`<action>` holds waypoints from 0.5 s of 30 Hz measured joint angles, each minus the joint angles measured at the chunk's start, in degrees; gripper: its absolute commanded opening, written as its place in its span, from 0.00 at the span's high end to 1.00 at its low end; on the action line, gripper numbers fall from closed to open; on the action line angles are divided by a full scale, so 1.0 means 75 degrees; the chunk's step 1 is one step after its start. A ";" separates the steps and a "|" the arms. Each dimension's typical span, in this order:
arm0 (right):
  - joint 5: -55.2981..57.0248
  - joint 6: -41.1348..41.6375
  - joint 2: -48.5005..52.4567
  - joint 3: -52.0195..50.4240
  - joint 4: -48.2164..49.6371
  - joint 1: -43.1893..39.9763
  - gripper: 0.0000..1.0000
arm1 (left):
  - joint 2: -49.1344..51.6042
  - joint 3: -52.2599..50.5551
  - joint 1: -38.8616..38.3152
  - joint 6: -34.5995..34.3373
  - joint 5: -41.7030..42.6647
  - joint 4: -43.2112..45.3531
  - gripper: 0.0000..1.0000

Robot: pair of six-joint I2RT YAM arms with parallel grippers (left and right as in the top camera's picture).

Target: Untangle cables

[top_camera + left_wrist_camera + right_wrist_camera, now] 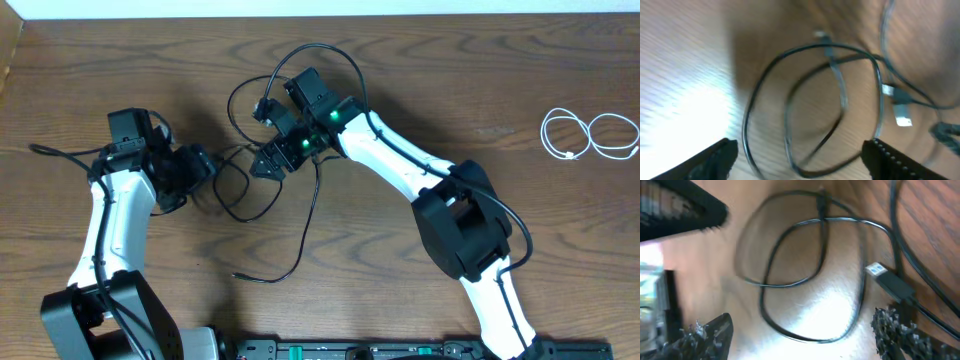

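Left end effector [800,165]: jaws wide open, nothing gripped, over loops of the black cable [892,286]. Right end effector [800,335]: also open and empty, just right of the left one, over the same tangle. Black cable lies looped on the desk [450,80] mid-scene, one tail running near. White cable [589,130]: two loops, far right, well apart from both.

I work what looks like a robotics lab: a white-and-black jointed left arm [108,225] and matching right arm [395,165], mounted at a dark brown wood-grain counter [560,250].
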 measured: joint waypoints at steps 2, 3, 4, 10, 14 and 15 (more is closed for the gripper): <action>0.0309 0.0003 0.0087 0.0000 0.0003 0.0006 0.16 | 0.0023 0.0000 0.0003 -0.0003 -0.0498 -0.0003 0.11; 0.0562 0.0035 0.0140 0.0000 0.0003 0.0006 0.16 | 0.0026 0.0000 0.0015 -0.0006 -0.0781 -0.0003 0.10; 0.0819 0.0067 0.0181 0.0000 0.0003 0.0006 0.16 | 0.0026 0.0000 0.0032 -0.0006 -0.0959 -0.0003 0.09; 0.2075 0.0510 0.0405 0.0000 -0.0015 -0.0003 0.15 | 0.0026 0.0000 0.0233 -0.0248 -0.1113 0.0044 0.08; 0.2308 0.0629 0.0612 0.0003 0.0367 -0.0012 0.15 | 0.0026 0.0000 0.0233 -0.0385 -0.0530 0.0050 0.08; 0.2396 0.0682 0.0621 0.0003 0.0490 -0.0012 0.15 | 0.0026 0.0000 0.0233 -0.0391 -0.0425 0.0052 0.03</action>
